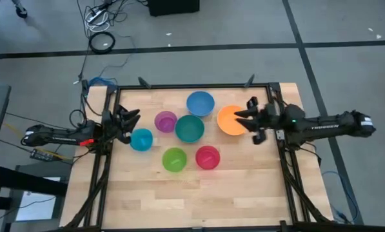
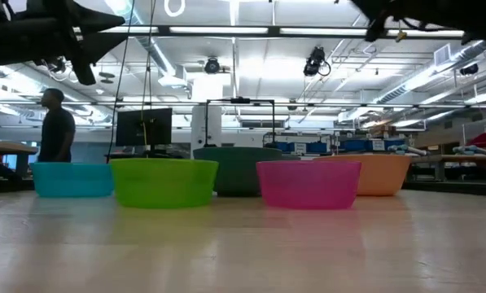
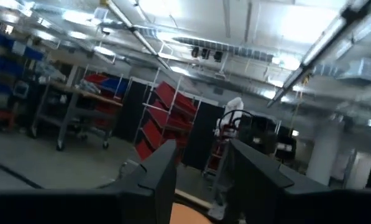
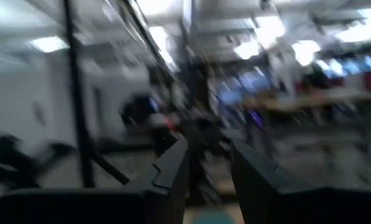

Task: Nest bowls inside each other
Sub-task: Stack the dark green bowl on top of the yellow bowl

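We see seven small round plastic bowls sitting apart, un-nested, mid wooden tabletop. Our right end effector hovers over the orange bowl, fingers parted and empty. Our left end effector waits, fingers parted, near the cyan bowl.

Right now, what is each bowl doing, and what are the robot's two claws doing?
Blue bowl: upright, empty, alone.
Orange bowl: upright, right gripper open over its edge.
Purple bowl: upright, empty.
Teal bowl: upright, empty.
Cyan bowl: upright, empty.
Green bowl: upright, empty.
Pink-red bowl: upright, empty.
Left gripper: open, holding nothing, raised near the table's left edge.
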